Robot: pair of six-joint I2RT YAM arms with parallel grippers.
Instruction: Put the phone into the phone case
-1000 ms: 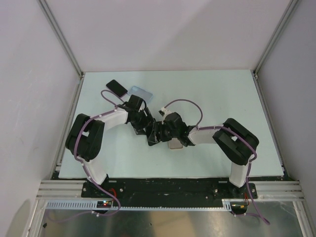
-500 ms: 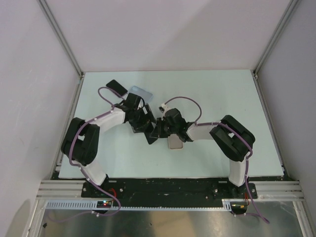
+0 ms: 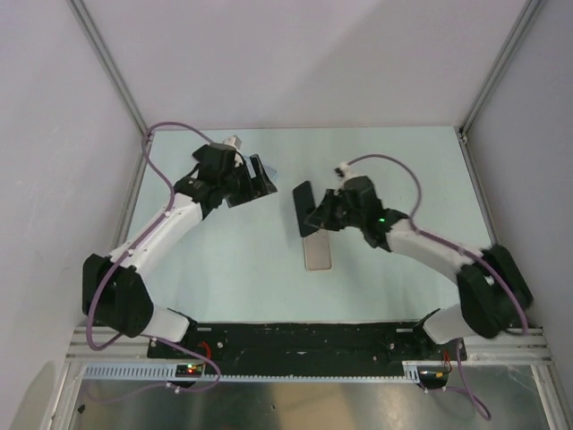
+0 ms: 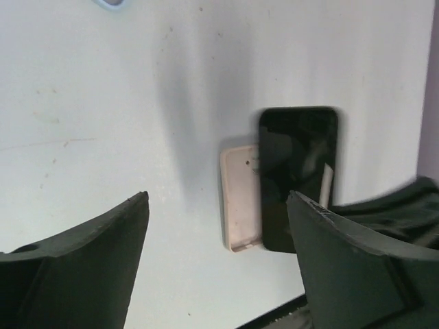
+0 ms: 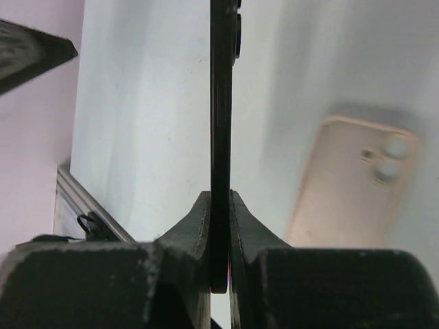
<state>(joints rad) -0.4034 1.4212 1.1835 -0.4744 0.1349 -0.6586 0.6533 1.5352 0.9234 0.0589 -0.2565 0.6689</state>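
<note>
Right hand (image 5: 218,199) is pressed tight on a long side edge of the black phone (image 5: 219,103), one finger flat on each face. In its wrist cam you only see the phone edge-on, as a thin dark strip running up out of frame, with a little bump near the top. It's held up off the bench (image 3: 403,170), not touching anything else.

Left hand (image 4: 217,200) is spread wide with nothing in it, hanging over the far-left part of the bench. From its cam you look straight between the two fingers at the black phone, screen side facing this way, a bit blurry.

On the bench just under and beside the held phone there's a pale pink phone-shaped thing (image 3: 318,253), lying flat, open side up, with two round camera holes showing. It's only an empty cover. In the left wrist view the black phone overlaps its right side.

The phone case (image 4: 110,3) is that pale pink one. Of another thing, only a tiny light blue rounded corner shows at the very top edge of the left wrist view, the rest cut off. It's on the bench on the far side, well apart from the phone. From overhead the left hand mostly covers that spot, so I can't make it out there.
</note>
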